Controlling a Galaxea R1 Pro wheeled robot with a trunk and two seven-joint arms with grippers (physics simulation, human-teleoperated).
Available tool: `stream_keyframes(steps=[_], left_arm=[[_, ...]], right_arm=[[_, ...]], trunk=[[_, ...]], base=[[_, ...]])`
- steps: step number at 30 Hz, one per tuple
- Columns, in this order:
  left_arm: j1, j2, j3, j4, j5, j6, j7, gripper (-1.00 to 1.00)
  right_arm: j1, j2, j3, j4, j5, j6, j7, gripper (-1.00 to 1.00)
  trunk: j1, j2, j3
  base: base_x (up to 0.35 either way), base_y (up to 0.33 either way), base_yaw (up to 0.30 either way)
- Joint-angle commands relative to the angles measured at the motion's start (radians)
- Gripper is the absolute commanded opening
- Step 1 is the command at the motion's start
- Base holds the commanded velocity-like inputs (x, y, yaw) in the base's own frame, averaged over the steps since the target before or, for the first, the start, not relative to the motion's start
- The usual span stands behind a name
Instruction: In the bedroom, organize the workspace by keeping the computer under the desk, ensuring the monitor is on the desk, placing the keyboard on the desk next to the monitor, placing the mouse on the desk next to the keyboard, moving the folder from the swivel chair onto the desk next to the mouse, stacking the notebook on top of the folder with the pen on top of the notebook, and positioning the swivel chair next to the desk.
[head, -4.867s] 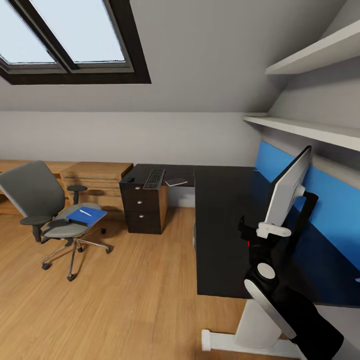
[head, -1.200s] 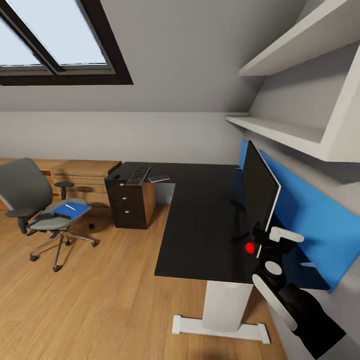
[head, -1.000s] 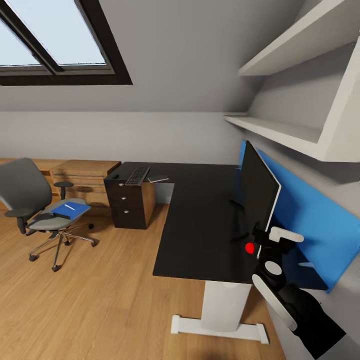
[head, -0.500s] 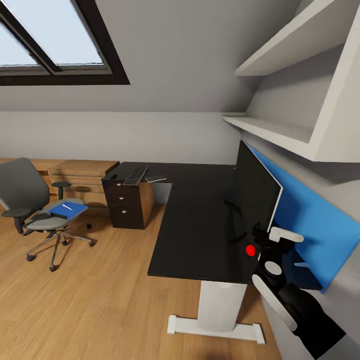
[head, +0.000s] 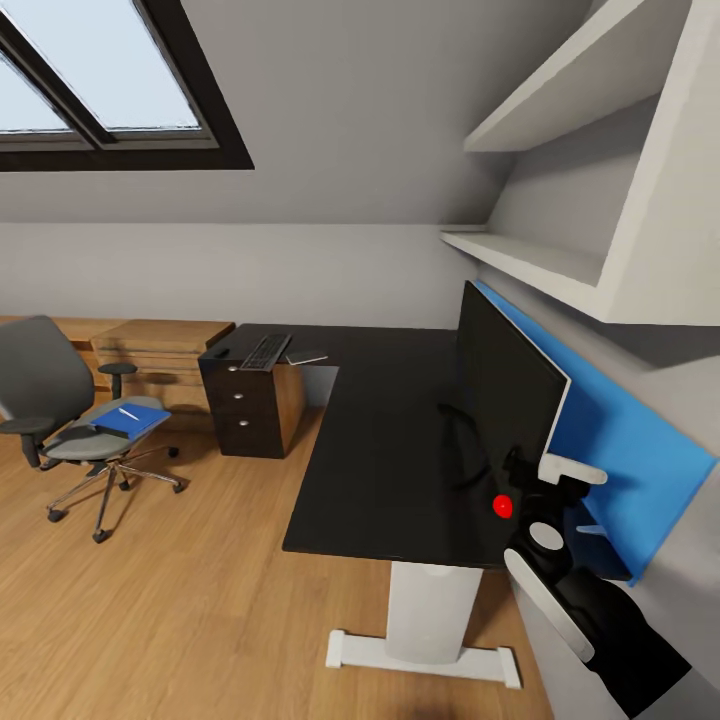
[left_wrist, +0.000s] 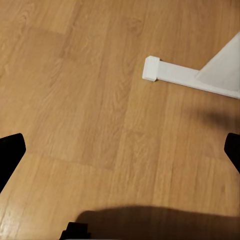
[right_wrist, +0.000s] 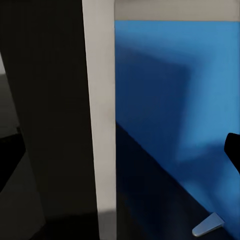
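Observation:
The monitor (head: 508, 395) stands on the black desk (head: 380, 450) against the blue back panel, black front facing the room. My right gripper (head: 535, 490) sits at its near lower corner by the red dot. In the right wrist view the right gripper (right_wrist: 121, 155) is open, straddling the monitor's pale edge (right_wrist: 99, 125). At the desk's far end lie the keyboard (head: 266, 350), the mouse (head: 220, 353) and the thin grey notebook (head: 309, 358). The swivel chair (head: 60, 400) stands at the left, carrying the blue folder (head: 132, 419) with the pen (head: 127, 412) on it. My left gripper (left_wrist: 121, 150) hangs open over the floor. The computer is out of view.
A dark drawer unit (head: 250, 410) stands under the desk's far end, with a light wooden unit (head: 160, 345) behind the chair. White wall shelves (head: 540, 260) overhang the monitor. The desk's white foot (left_wrist: 165, 72) lies on the wooden floor (head: 200, 600).
Since the oldest frame the monitor has turned from showing its pale back to its black front. Over the last second the view shifted, sliding desk and chair left; my right gripper stayed at the monitor's corner.

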Motion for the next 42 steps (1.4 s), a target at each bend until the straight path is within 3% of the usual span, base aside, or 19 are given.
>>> stream_keyframes(steps=[1,42], left_arm=[[0.000,0.000,-0.002,-0.001,0.009,-0.003,0.003,1.00],[0.000,0.002,-0.002,-0.001,0.009,-0.005,0.003,1.00]], right_arm=[[-0.001,-0.001,0.003,-0.002,-0.003,0.007,-0.007,1.00],[-0.001,-0.001,0.003,-0.002,-0.003,0.007,-0.007,1.00]], trunk=[[0.000,-0.001,-0.001],[0.000,-0.001,-0.001]], base=[[0.000,-0.013,0.000],[-0.007,-0.008,0.000]])
